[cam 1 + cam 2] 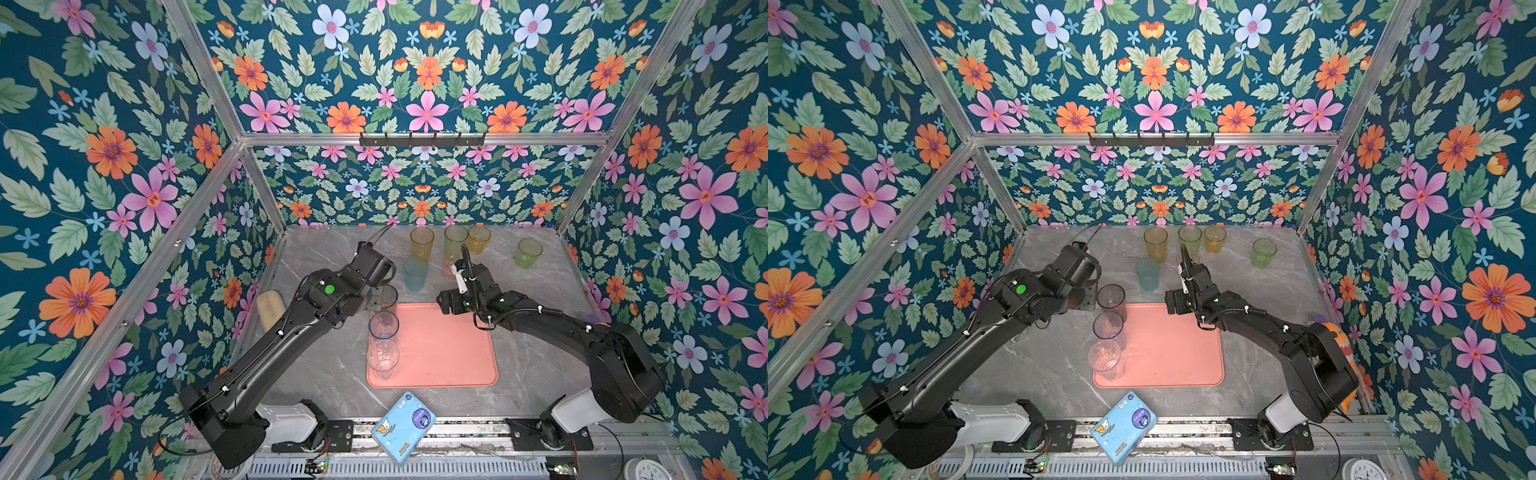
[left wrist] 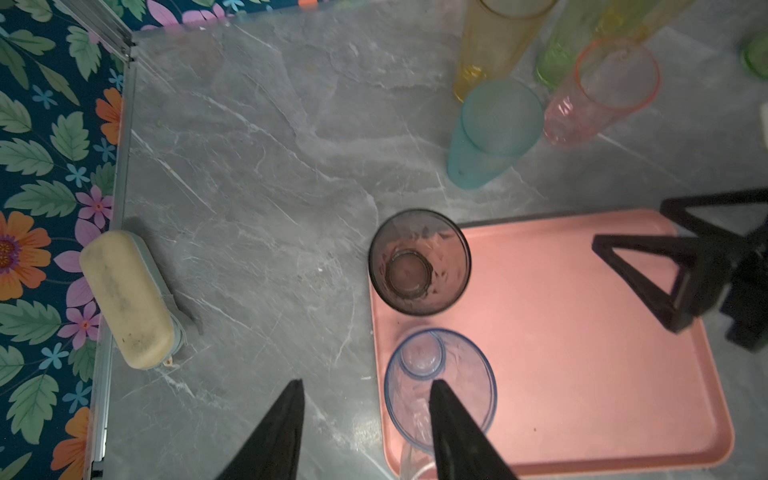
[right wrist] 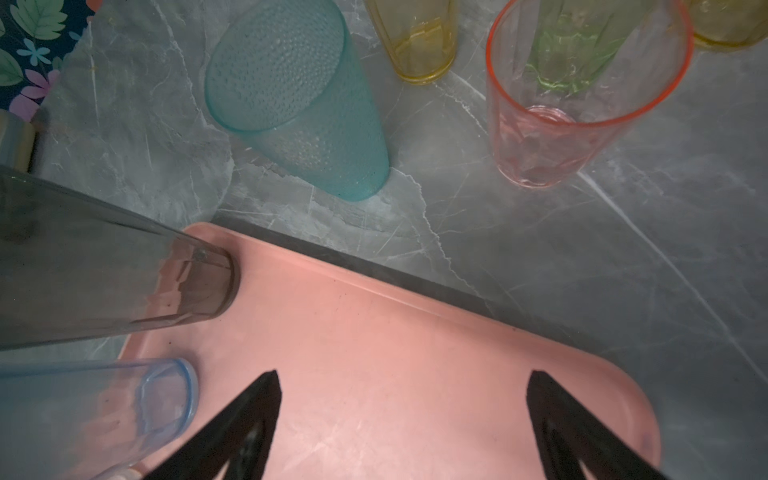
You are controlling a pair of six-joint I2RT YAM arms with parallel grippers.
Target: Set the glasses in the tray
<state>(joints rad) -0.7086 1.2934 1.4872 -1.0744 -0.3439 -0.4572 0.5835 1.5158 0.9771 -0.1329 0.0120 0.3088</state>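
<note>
Three of the nine glasses stand upright in the salmon-pink tray [image 1: 449, 353]. The smoky grey tumbler [image 1: 388, 297] is at its far left corner, the pale blue tumbler [image 1: 383, 326] is just beside it, and the clear tumbler [image 1: 382, 359] is nearest the camera. Lined up along that one edge, they leave the rest of the tray bare for the six glasses not yet in it.

The left claw [image 2: 366, 382] hangs beside the grey tumbler with its jaws partly parted and nothing between them. The wrist view shows one finger over the grey marble desk [image 1: 324, 374] and the other over the blue tumbler.

The right claw [image 3: 403, 374] hovers over the tray's far end, spread wide and empty, facing the unsorted group. The pink tumbler [image 3: 552, 124] and the teal tumbler [image 3: 299, 112], which stands mouth-up, are nearest it and look the likeliest next picks.

Behind them, near the back wall, stand the orange tumbler [image 1: 422, 243], the yellow-green tumbler [image 1: 455, 241] and the amber tumbler [image 1: 478, 239]. A lone green tumbler [image 1: 528, 252] is set apart to the right.

A blue packet [image 1: 403, 426] at the front edge and a cream case [image 1: 270, 309] against the left wall lie clear of the work.
</note>
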